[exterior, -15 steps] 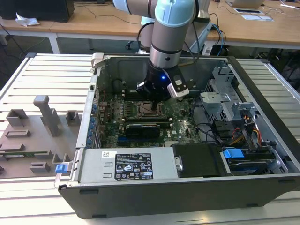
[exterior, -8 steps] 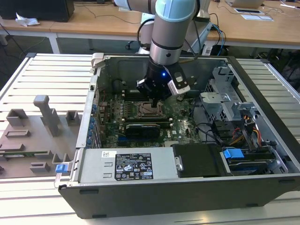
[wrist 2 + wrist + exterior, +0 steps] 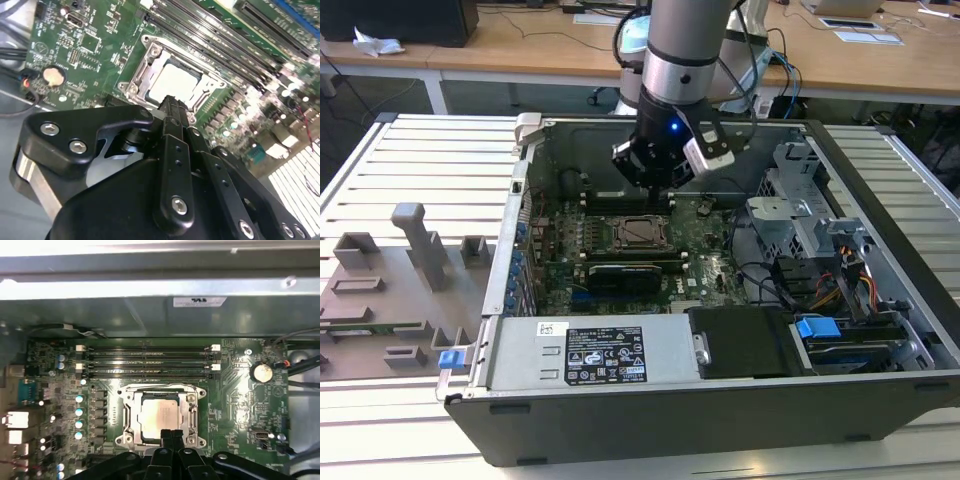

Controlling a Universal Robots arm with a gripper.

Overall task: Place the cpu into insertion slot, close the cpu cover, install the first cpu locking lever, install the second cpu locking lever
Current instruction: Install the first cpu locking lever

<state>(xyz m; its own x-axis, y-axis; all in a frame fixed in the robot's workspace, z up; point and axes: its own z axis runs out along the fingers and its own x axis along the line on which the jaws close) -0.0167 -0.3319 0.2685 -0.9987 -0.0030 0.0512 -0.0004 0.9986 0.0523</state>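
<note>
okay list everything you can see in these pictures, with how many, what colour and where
cpu: one, silver-beige, seated in the socket under the cover.
cpu cover: one, grey metal frame, lying flat around the cpu.
motherboard: one, green, on the case floor.
memory slots: several, black, beside the socket.
coin battery: one, silver, on the motherboard.
computer case: one, dark grey, lying open on the slatted table.
gripper: one, black, fingers together, over the socket's edge.
</note>
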